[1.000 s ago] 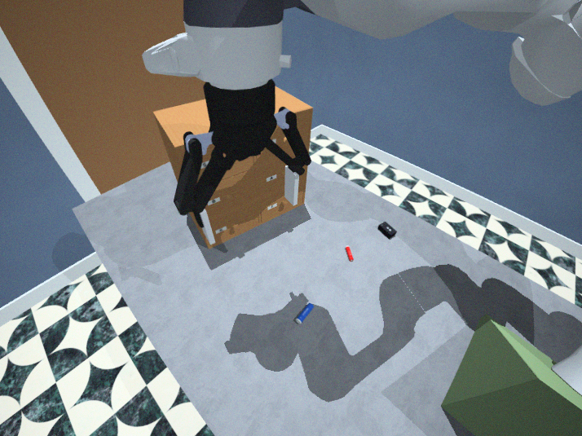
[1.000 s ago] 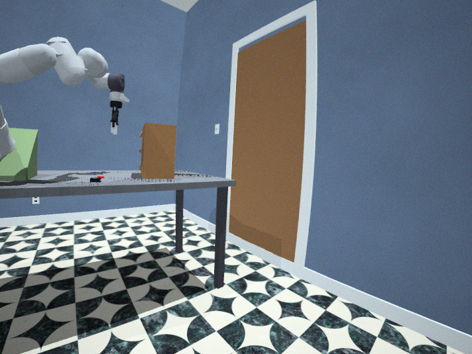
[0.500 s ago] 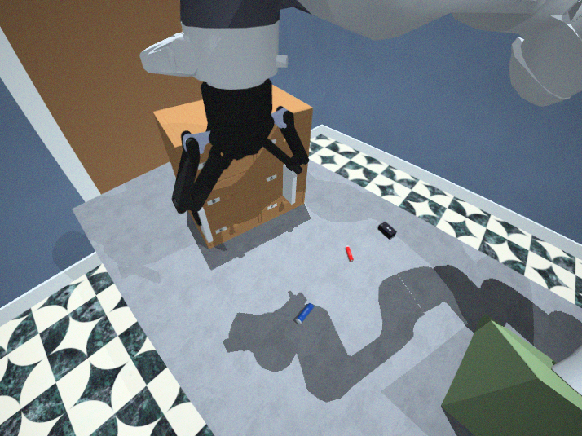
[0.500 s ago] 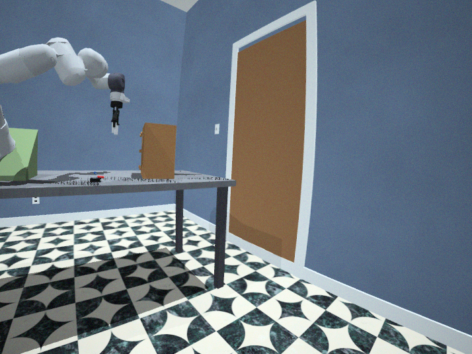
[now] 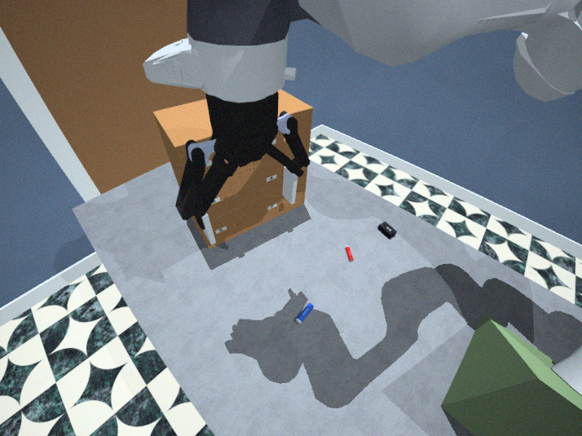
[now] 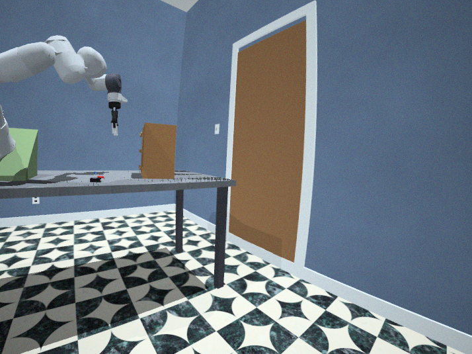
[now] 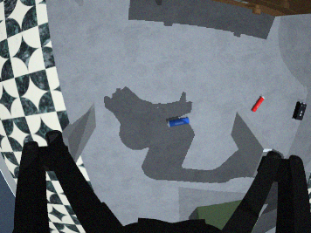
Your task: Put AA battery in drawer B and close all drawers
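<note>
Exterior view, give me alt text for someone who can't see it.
A robot arm holds its open gripper above a table, left of a small wooden chest. Small black, red and blue items lie nearby; a brown door stands at right.

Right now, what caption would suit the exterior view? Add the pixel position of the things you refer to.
Open gripper (image 6: 115, 134) hovers before a wooden chest (image 6: 158, 151) on a gray table (image 6: 118, 188).

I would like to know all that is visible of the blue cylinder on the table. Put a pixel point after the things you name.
The blue cylinder (image 5: 304, 313) (image 7: 178, 122) is short and smooth, with a silvery end and faint pale marking on its side, too small to read. Its material is unclear. It lies on its side on the grey table (image 5: 194, 310) (image 6: 118, 188) (image 7: 109, 62), partly in shadow, touching nothing else.
</note>
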Tool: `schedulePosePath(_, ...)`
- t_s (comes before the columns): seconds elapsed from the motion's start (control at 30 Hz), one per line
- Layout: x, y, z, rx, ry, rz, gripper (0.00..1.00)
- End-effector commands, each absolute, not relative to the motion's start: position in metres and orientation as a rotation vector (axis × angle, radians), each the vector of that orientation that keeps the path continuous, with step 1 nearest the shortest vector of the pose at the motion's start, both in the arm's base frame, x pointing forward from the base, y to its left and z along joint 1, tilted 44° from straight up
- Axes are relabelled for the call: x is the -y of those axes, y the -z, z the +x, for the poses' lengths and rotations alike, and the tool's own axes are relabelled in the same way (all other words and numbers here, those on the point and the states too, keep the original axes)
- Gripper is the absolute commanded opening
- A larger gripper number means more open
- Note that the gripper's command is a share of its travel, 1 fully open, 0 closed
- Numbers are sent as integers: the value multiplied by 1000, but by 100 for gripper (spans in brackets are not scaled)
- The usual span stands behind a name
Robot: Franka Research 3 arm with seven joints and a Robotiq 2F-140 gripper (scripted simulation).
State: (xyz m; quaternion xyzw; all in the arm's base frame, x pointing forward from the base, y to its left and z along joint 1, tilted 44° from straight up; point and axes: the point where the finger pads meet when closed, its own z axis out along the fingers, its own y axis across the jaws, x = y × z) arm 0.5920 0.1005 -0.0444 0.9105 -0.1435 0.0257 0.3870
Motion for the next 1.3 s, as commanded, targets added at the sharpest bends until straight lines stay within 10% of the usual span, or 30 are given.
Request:
schedulePosePath(0.0,-98,47,599,369,-140,2316,100)
schedulePosePath(1.27,-33,85,653,-156,-1239,1934,100)
